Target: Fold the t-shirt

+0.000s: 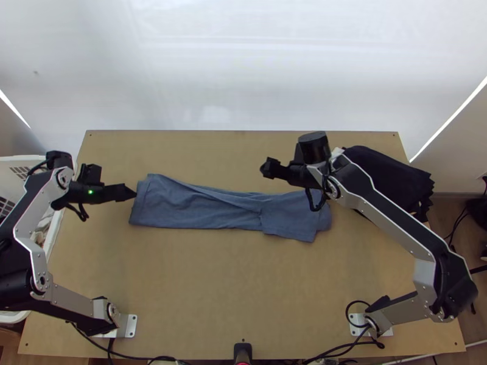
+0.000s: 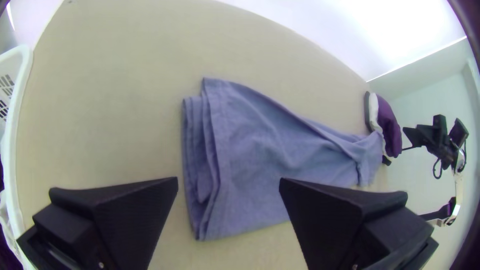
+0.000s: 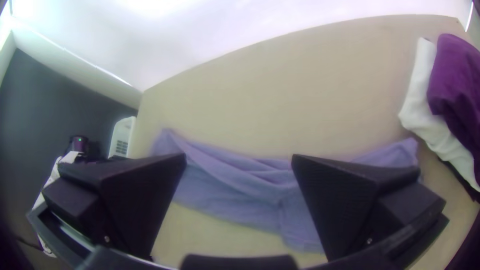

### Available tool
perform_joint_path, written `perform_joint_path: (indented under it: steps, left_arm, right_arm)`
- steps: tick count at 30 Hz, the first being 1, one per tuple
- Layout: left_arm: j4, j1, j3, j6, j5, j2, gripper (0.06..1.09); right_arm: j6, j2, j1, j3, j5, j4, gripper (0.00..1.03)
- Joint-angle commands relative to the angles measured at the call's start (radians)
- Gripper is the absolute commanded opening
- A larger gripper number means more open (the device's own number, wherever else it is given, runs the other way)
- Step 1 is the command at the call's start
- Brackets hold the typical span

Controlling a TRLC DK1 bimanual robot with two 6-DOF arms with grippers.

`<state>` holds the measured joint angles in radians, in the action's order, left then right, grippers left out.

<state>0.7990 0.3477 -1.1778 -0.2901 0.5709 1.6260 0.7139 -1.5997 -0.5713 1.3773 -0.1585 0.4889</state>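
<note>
Just ahead of the tips of my left gripper point(image 1: 133, 193) lies one end of the blue t-shirt point(image 1: 201, 210), flat on the table point(image 1: 213, 292). Observed: the cloth forms a long strip, folded lengthwise, with several layered edges stacked at that end. From there it runs across toward my right gripper point(image 1: 266, 168) and under its wrist side; some creases slant along the strip.

Edges and room: past the shirt, on the side away from my arm bases, a band of wood leads to the table's far edge and a white wall panel point(image 1: 243, 73). On the side toward my bases, a broader stretch of tabletop runs to the near edge. Behind my left gripper, a white basket point(image 2: 21, 95) stands at the table's side. Behind my right gripper, near the shirt's other end, sits a stack of folded cloths point(image 1: 392, 173), purple and white among them.

Gripper state: left, fingers point(image 2: 135, 205) spread wide. Right, also wide, the shirt visible through its gap. Whether the left tips touch the shirt's end, I cannot tell.
</note>
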Motion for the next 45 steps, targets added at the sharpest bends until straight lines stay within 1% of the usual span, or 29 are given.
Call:
perform_joint_path:
  steps: [1, 3, 6, 12, 14, 24, 29, 36, 37, 38, 39, 40, 41, 42, 43, 45]
  left_arm:
    - [-0.050, 0.037, 0.073, -0.035, 0.078, 0.025, 1.04]
    - [-0.055, 0.040, 0.078, -0.046, 0.089, 0.051, 1.04]
    - [-0.069, 0.048, 0.078, -0.047, 0.138, 0.083, 1.04]
    - [-0.129, 0.037, 0.079, -0.041, 0.147, 0.146, 1.04]
    - [-0.132, 0.033, 0.073, -0.043, 0.155, 0.161, 1.04]
    - [-0.188, 0.019, 0.063, -0.040, 0.156, 0.210, 1.04]
    - [-0.188, -0.032, 0.056, 0.002, 0.158, 0.232, 1.04]
    - [-0.192, -0.162, 0.075, 0.066, 0.172, 0.229, 1.03]
    - [-0.187, -0.176, 0.078, 0.072, 0.172, 0.221, 1.01]
    - [-0.178, -0.187, 0.081, 0.074, 0.172, 0.212, 0.92]
    - [-0.178, -0.191, 0.086, 0.086, 0.169, 0.206, 0.76]
    - [-0.179, -0.191, 0.087, 0.095, 0.170, 0.196, 0.53]
    - [-0.188, -0.181, 0.092, 0.101, 0.170, 0.179, 0.21]
    - [-0.227, -0.167, 0.106, 0.137, 0.165, 0.169, 0.10]
    - [-0.244, -0.147, 0.113, 0.160, 0.164, 0.164, 0.09]
    - [-0.234, -0.095, 0.121, 0.163, 0.164, 0.140, 0.09]
  right_arm:
    - [0.032, -0.023, -0.029, 0.062, -0.064, 0.036, 0.98]
    - [0.032, -0.008, -0.029, 0.063, -0.075, 0.042, 0.98]
    - [0.033, 0.020, -0.029, 0.057, -0.081, 0.050, 0.98]
    - [0.045, 0.073, -0.029, 0.058, -0.090, 0.071, 0.98]
    - [0.056, 0.089, -0.027, 0.060, -0.104, 0.076, 0.98]
    - [0.061, 0.133, -0.002, 0.060, -0.113, 0.102, 0.98]
    - [0.065, 0.133, -0.001, 0.062, -0.115, 0.102, 0.98]
    - [0.067, 0.129, 0.010, 0.078, -0.113, 0.102, 0.98]
    - [0.067, 0.129, 0.011, 0.081, -0.113, 0.102, 0.97]
    - [0.067, 0.129, 0.014, 0.083, -0.113, 0.102, 0.96]
    - [0.065, 0.130, 0.019, 0.085, -0.113, 0.103, 0.96]
    - [0.065, 0.130, 0.024, 0.088, -0.113, 0.108, 0.95]
    - [0.065, 0.132, 0.030, 0.089, -0.113, 0.114, 0.92]
    - [0.065, 0.133, 0.036, 0.088, -0.115, 0.119, 0.91]
    - [0.065, 0.136, 0.042, 0.088, -0.113, 0.122, 0.91]
    - [0.062, 0.139, 0.054, 0.081, -0.115, 0.129, 0.91]
